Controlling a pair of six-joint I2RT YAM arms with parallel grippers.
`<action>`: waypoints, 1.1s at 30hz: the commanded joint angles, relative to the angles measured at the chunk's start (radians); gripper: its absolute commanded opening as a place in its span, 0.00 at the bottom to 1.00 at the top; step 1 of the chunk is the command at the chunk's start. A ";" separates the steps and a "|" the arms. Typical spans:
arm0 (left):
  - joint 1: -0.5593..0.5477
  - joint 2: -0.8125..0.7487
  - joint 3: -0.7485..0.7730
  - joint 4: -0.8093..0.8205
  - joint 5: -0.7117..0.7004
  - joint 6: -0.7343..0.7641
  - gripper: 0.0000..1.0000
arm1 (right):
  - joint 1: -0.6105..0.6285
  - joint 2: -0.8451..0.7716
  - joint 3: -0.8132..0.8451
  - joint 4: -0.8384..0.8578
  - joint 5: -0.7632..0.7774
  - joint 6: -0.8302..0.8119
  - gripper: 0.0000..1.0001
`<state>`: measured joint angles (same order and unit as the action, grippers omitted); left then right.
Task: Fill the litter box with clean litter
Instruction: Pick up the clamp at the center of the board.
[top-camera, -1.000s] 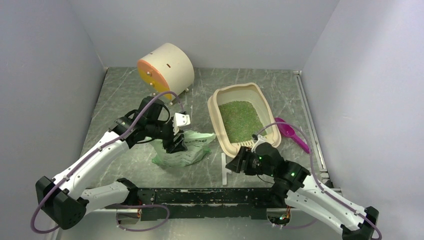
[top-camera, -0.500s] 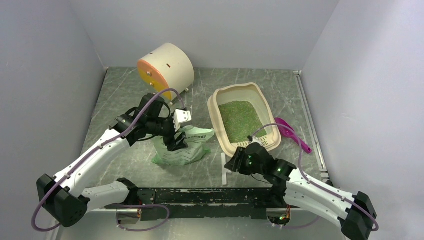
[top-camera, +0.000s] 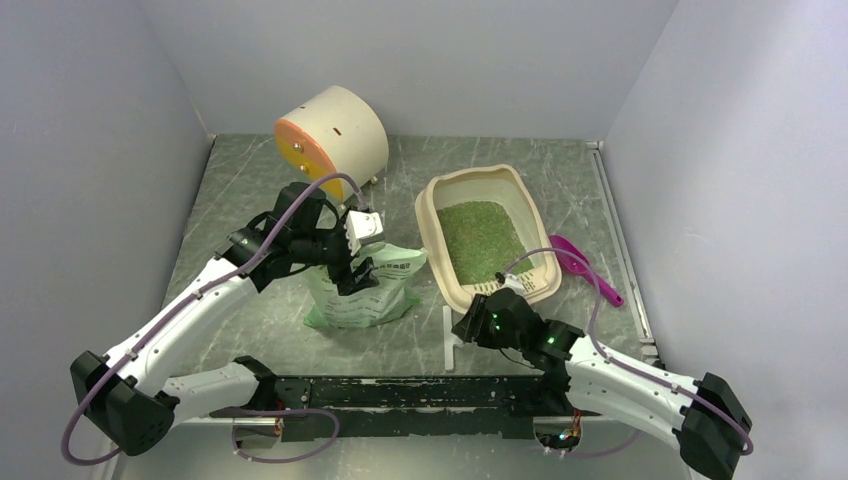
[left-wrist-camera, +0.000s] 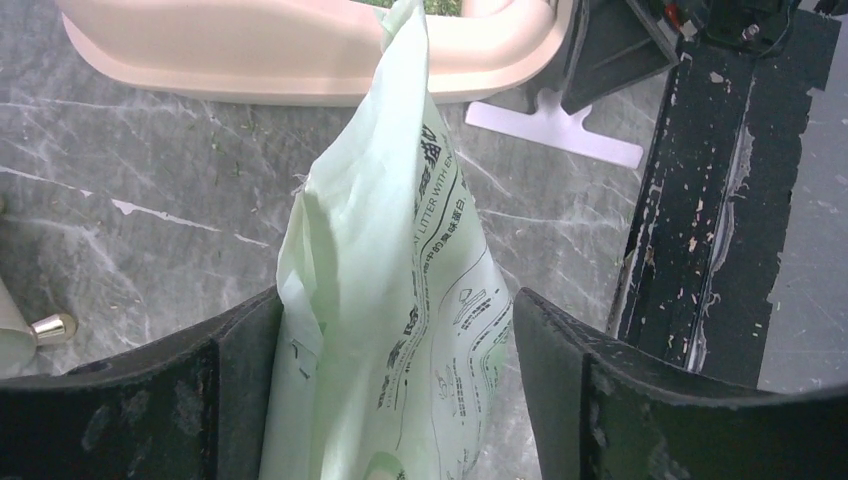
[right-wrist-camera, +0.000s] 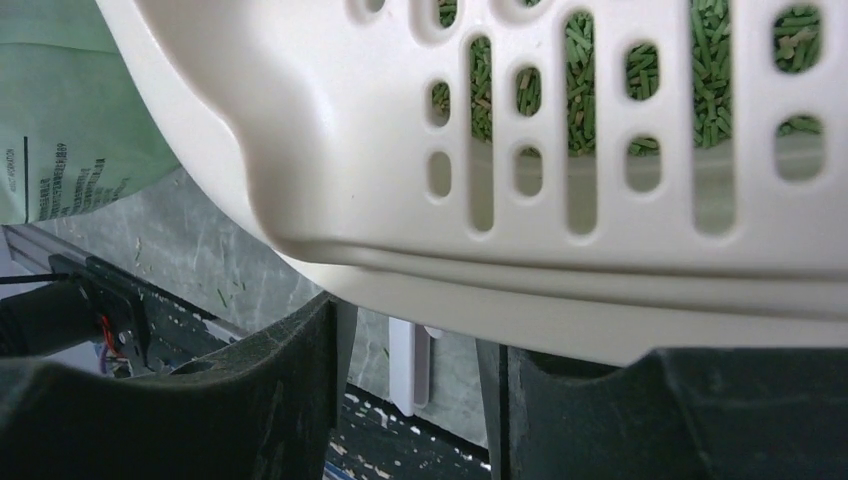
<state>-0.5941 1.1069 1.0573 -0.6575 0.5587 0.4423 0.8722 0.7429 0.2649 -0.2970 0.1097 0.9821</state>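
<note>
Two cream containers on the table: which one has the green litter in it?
The litter box, the tray with the slotted ledge right of the bag; the orange-faced cabinet shows none.

Litter box (top-camera: 428, 222) on table (top-camera: 250, 180), R of centre; clean litter (top-camera: 480, 240) in it, grille ledge (top-camera: 500, 288) at near end. Bag (top-camera: 365, 300) just L of box. Cabinet (top-camera: 340, 130) behind bag, rear L. Scoop (top-camera: 582, 266) just R of box. Left gripper (left-wrist-camera: 397, 400) round bag; right gripper (right-wrist-camera: 408, 340) below ledge.
</note>
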 joint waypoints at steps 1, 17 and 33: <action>0.005 -0.041 0.024 0.068 -0.015 -0.026 0.83 | 0.001 0.033 -0.030 0.141 0.023 -0.025 0.49; 0.005 -0.091 0.058 0.084 -0.012 -0.058 0.84 | 0.005 0.084 -0.056 0.183 0.011 -0.055 0.40; 0.005 -0.109 0.042 0.096 0.000 -0.079 0.85 | 0.008 0.170 -0.057 0.225 0.024 -0.076 0.26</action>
<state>-0.5941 1.0069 1.0821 -0.5961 0.5331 0.3763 0.8799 0.8761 0.2111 -0.0841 0.1104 0.9119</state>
